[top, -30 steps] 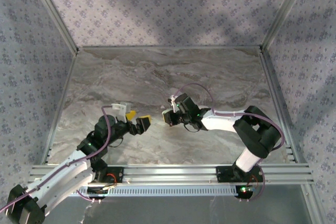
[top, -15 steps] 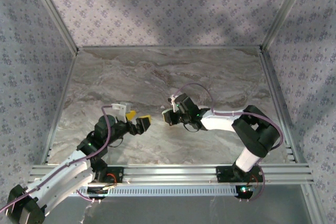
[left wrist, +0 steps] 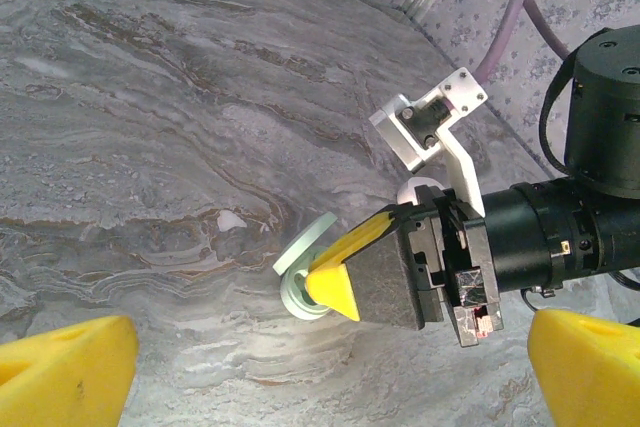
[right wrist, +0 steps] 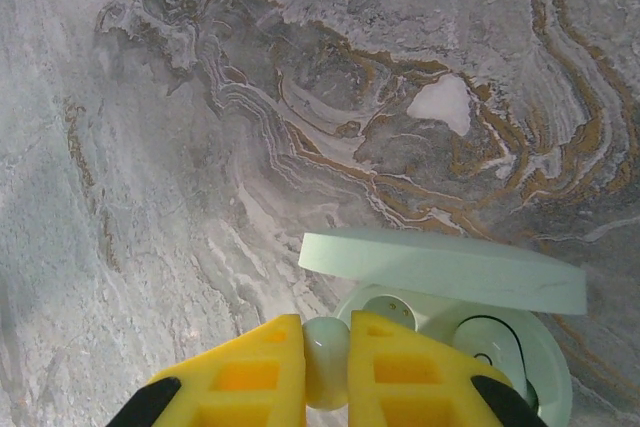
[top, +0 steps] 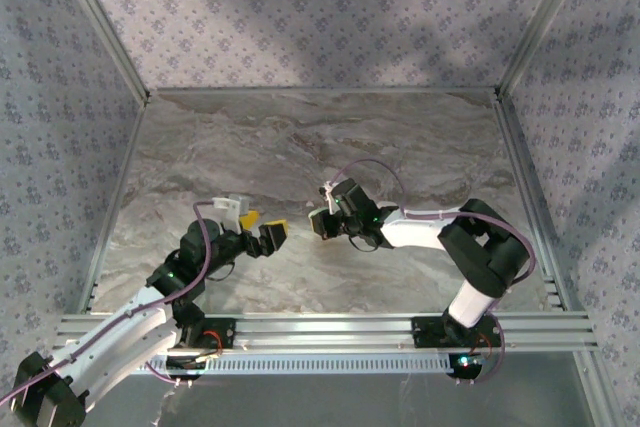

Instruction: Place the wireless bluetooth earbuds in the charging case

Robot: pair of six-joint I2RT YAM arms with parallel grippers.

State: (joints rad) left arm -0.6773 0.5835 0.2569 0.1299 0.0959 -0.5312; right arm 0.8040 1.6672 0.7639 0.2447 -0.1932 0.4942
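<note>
An open mint charging case (right wrist: 520,342) lies on the marble table, its lid (right wrist: 440,269) tilted up. My right gripper (right wrist: 326,339) is shut on a pale earbud (right wrist: 326,372), just above the case's near rim, beside the empty left well (right wrist: 385,309). A second earbud (right wrist: 490,345) sits in the right well. In the left wrist view the right gripper's yellow finger (left wrist: 345,267) hangs over the case (left wrist: 300,292). My left gripper (left wrist: 325,372) stands wide open with nothing between its fingers, a short way left of the case. From above, the left gripper (top: 265,228) faces the right gripper (top: 322,224).
Patterned walls with aluminium posts (top: 105,32) close in the marble table (top: 320,137) on three sides. Metal rails (top: 320,327) run along the near edge by the arm bases. The right wrist's white camera bracket (left wrist: 430,127) juts out above its fingers.
The right arm's elbow has drifted slightly left, with the gripper still at the case. The left arm has not moved.
</note>
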